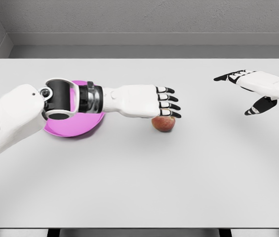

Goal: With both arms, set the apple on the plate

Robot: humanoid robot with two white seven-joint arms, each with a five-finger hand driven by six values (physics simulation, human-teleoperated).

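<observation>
A red apple point(163, 124) sits on the white table near the middle. My left hand point(168, 102) hovers just over its top, palm down and fingers stretched flat, open, not wrapped around the fruit. The pink plate point(75, 129) lies left of the apple, mostly covered by my left forearm and wrist. My right hand point(243, 91) floats at the far right, well away from the apple, its fingers spread and holding nothing.
The white table point(139, 182) stretches wide in front of the apple and between the two hands. A grey wall runs along its far edge.
</observation>
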